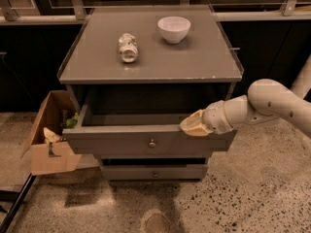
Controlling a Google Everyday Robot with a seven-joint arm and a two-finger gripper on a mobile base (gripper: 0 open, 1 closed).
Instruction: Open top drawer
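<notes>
Top drawer (121, 142), matte grey with a round central knob, is shown pulled out, shallow interior exposed; hand (188, 126) is seen at its front's right top edge.

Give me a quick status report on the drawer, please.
Gripper at top drawer front rim, right side. Drawer well out, interior showing. Cardboard box at left, not blocking.

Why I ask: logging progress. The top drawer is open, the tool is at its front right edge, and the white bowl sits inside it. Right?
No. The camera view shows the white bowl on the cabinet top, not inside the top drawer. That drawer is open, with the tool at its front right edge.
</notes>
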